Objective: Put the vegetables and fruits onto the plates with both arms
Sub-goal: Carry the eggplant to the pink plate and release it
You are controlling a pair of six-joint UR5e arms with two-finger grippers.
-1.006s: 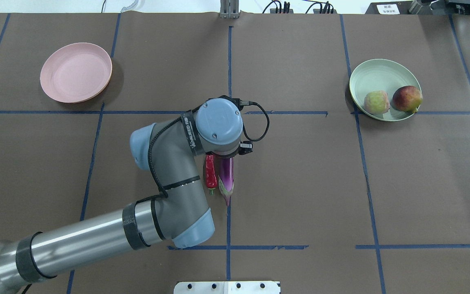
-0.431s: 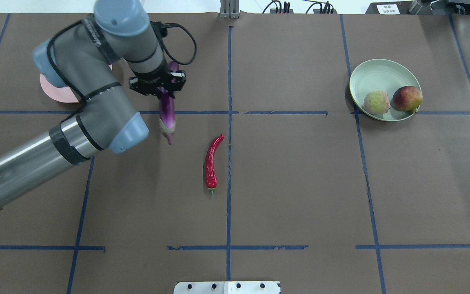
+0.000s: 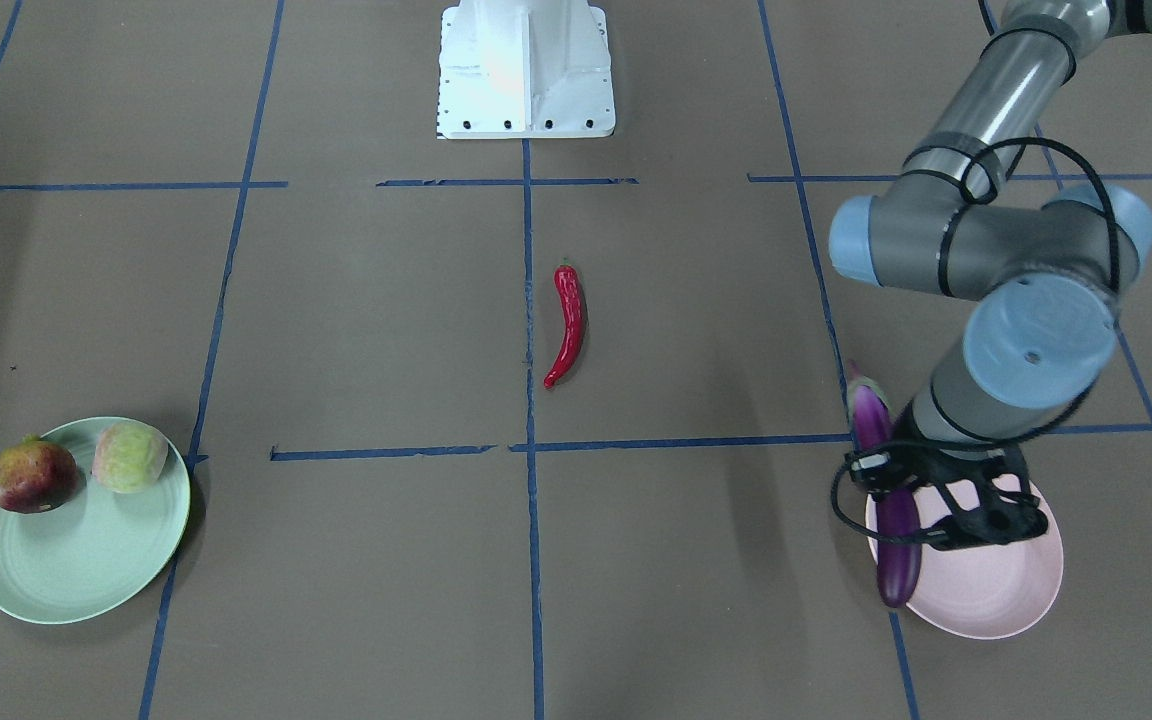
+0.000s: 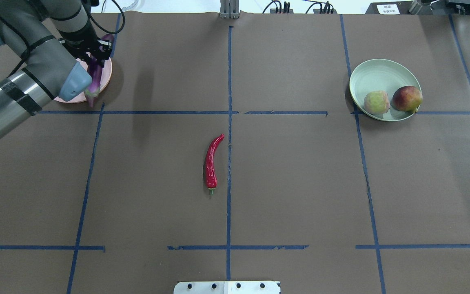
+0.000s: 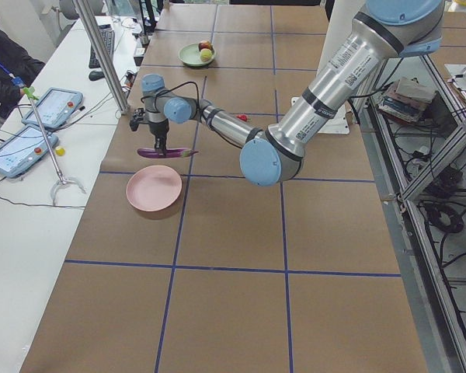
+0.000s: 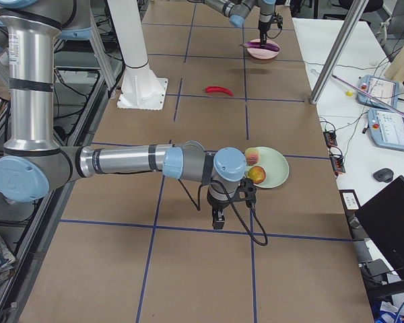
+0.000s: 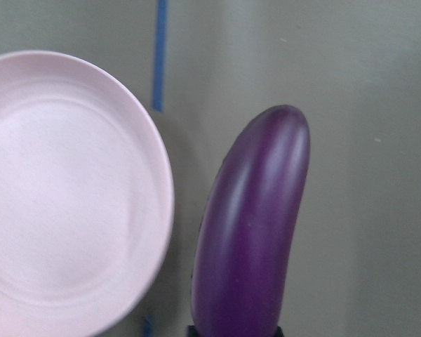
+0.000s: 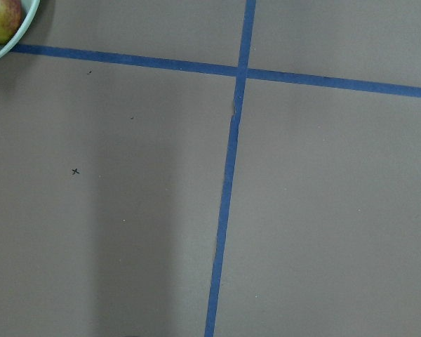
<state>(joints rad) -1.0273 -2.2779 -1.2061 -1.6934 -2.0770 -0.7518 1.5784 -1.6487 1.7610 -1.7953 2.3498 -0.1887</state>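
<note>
I see the left gripper clamped across the middle of the eggplant, holding it level in the air at the edge of the pink plate; it is not resting on it. The chili pepper lies mid-table, well apart from both plates. The pomegranate and peach sit side by side on the green plate. The right gripper hangs near that plate; its jaws stand wide open.
</note>
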